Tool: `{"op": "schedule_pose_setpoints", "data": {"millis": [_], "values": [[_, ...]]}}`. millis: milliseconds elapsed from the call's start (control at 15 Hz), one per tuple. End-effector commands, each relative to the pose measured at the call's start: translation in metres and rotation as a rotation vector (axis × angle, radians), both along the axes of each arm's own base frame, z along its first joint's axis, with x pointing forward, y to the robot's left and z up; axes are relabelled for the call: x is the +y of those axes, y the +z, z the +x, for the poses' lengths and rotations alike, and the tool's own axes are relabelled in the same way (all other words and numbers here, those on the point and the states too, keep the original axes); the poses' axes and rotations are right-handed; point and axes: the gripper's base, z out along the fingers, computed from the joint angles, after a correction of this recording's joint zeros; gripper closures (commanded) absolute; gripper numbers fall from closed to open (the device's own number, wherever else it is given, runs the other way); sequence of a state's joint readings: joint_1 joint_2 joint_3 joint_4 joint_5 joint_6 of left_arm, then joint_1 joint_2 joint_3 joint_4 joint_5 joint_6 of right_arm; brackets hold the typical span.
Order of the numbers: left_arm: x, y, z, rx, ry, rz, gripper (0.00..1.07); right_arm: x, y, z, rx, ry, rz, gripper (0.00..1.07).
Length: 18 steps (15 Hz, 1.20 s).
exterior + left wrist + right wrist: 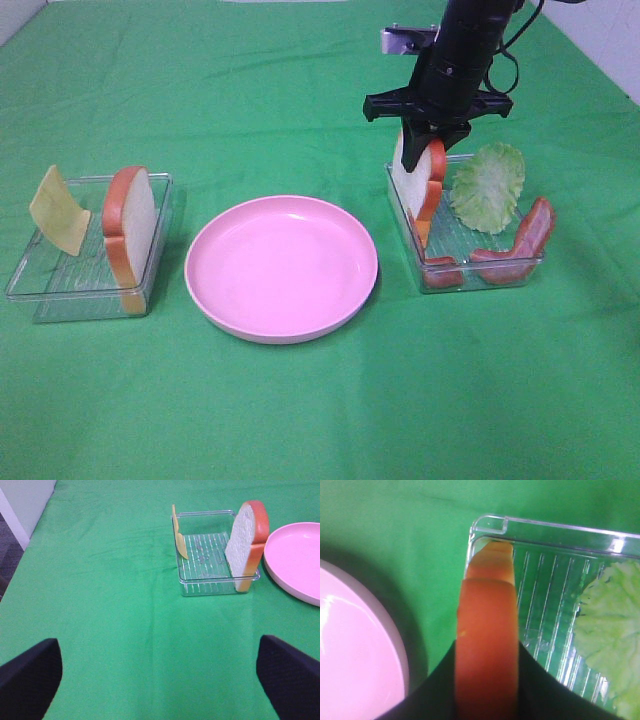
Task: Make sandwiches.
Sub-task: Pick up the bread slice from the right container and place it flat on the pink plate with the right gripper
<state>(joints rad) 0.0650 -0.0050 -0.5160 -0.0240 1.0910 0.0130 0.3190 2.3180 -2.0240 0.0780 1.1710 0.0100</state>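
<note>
Bread slice (409,178) pinched by right claw (428,138); left claw (160,676) wide; green cloth (300,420) beneath.

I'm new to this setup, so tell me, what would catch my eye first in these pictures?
The black right gripper reaches down from the far side, clamped on an upright bread slice in the right tray. Next comes the empty pink plate at centre, on the bright green cloth.

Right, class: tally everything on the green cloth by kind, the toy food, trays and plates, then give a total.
bread slices: 2
cheese square: 1
lettuce leaf: 1
bacon strips: 2
clear trays: 2
pink plate: 1
Total: 9
</note>
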Motion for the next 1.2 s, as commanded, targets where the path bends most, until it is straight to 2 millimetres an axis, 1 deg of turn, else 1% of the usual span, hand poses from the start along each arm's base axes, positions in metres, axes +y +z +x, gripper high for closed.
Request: {"op": "schedule_pose_setpoints", "data": {"millis": [67, 200, 333, 400, 600, 800, 867, 933, 1000, 1200], "values": [[-0.001, 0.001, -0.001, -0.022, -0.002, -0.007, 0.04, -0.001, 0.000, 0.000, 0.001, 0.010, -0.003, 1.07], [-0.001, 0.001, -0.001, -0.022, -0.002, -0.007, 0.04, -0.001, 0.002, 0.000, 0.002, 0.004, -0.003, 1.07], [-0.001, 0.001, -0.001, -0.022, -0.002, -0.007, 0.04, -0.001, 0.010, -0.001, -0.010, -0.015, 0.003, 1.07], [-0.001, 0.001, -0.001, -0.022, -0.002, -0.007, 0.04, -0.002, 0.023, -0.004, -0.027, -0.019, 0.008, 1.07], [-0.001, 0.001, -0.001, -0.022, -0.002, -0.007, 0.04, -0.004, 0.040, -0.009, -0.046, -0.017, 0.008, 1.07], [-0.001, 0.001, -0.001, -0.022, -0.002, -0.007, 0.04, -0.008, 0.063, -0.019, -0.040, -0.037, 0.008, 1.07], [-0.001, 0.001, -0.001, -0.022, -0.002, -0.007, 0.04, -0.009, 0.072, -0.023, -0.043, -0.044, 0.012, 1.07], [-0.001, 0.001, -0.001, -0.022, -0.002, -0.007, 0.04, -0.010, 0.085, -0.027, -0.063, -0.061, 0.025, 1.07], [-0.001, 0.001, -0.001, -0.022, -0.002, -0.007, 0.04, -0.011, 0.105, -0.035, -0.091, -0.071, 0.057, 1.07], [-0.001, 0.001, -0.001, -0.022, -0.002, -0.007, 0.04, -0.010, 0.138, -0.053, -0.121, -0.061, 0.145, 1.07]]}}
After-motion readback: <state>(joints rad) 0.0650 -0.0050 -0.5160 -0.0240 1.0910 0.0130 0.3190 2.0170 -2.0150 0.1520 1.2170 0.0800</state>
